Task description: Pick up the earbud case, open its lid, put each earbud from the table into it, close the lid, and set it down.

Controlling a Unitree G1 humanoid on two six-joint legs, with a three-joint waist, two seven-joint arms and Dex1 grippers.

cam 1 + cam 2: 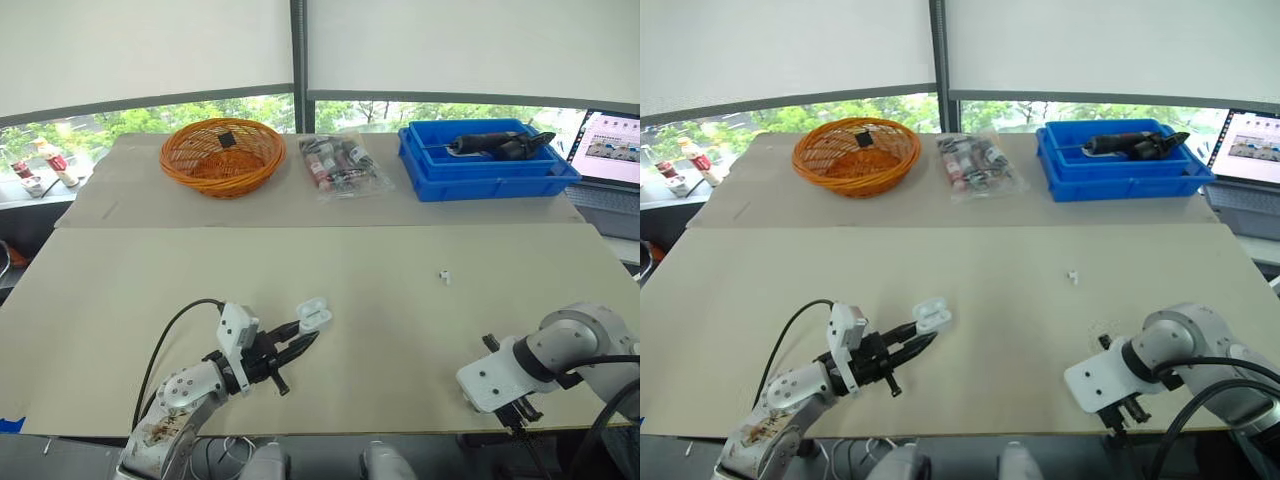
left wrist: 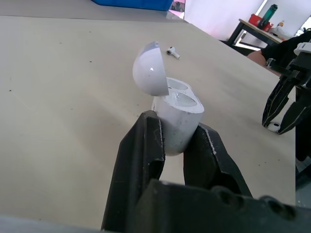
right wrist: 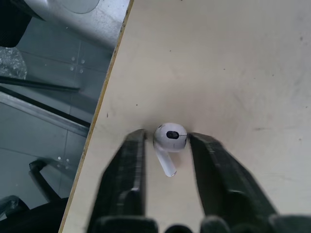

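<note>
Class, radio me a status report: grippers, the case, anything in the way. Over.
Left gripper shut on earbud case, lid open. Right gripper open, straddling one earbud at near edge of table. Second earbud loose mid-table.

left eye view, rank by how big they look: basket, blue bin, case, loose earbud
1. blue bin
2. basket, a little smaller
3. case, though nearer the camera
4. earbud, a speck

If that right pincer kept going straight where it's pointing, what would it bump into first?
Probably the earbud lying between its fingers; the table sits right under it.
</note>
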